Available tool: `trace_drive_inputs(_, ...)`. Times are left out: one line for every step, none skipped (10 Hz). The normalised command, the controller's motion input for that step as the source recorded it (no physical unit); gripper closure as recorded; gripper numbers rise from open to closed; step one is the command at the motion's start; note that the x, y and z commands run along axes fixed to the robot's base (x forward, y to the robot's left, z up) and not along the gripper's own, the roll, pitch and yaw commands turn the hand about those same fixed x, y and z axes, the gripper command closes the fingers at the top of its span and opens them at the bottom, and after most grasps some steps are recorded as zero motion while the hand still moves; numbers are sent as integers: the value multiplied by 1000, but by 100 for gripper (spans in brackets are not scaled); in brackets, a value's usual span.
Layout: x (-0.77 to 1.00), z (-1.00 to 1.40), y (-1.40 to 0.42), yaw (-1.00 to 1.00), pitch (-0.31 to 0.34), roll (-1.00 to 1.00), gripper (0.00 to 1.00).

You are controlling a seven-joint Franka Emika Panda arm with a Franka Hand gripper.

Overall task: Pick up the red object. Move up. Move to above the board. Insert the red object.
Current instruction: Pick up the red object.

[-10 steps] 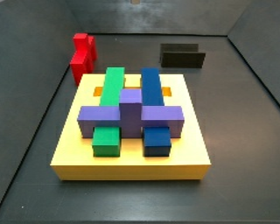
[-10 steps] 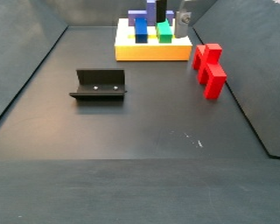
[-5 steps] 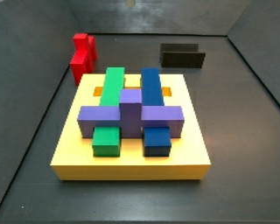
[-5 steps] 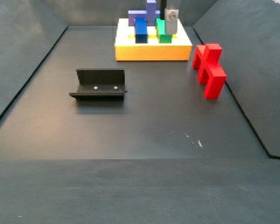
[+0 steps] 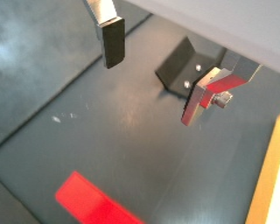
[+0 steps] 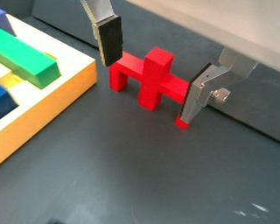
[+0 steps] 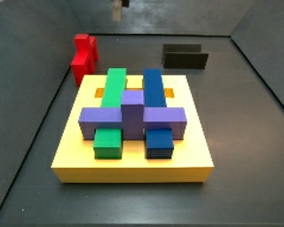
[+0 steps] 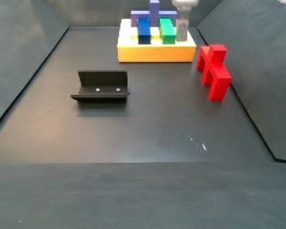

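The red object (image 7: 82,55) stands on the dark floor beside the far end of the yellow board (image 7: 68,158). It also shows in a side view (image 8: 214,70) and in both wrist views (image 6: 149,79) (image 5: 95,199). My gripper (image 6: 152,68) is open and empty, high above the red object and apart from it. In a wrist view the object lies between my two fingers (image 6: 108,39). Only a bit of the gripper (image 7: 118,9) shows at the top edge of a side view. The board (image 8: 156,54) bears green, blue and purple blocks.
The dark fixture (image 7: 185,58) stands on the floor beyond the board's far end; it also shows in a side view (image 8: 100,87) and in a wrist view (image 5: 187,63). Grey walls close in the floor on all sides.
The gripper has shifted sideways at the top of the side views, towards the red object. The red object, the board and the fixture have not moved.
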Motion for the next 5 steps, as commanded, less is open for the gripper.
trace_drive_inputs(-780, -354, -460, 0, -347, -120, 0)
trace_drive_inputs(-754, -223, -506, 0, -313, -96, 0)
trace_drive_inputs(-814, -129, -431, 6, -300, -73, 0)
trace_drive_inputs(-466, -246, -169, 114, -250, 0, 0)
trace_drive_inputs(-351, -291, 0, 291, -157, 0, 0)
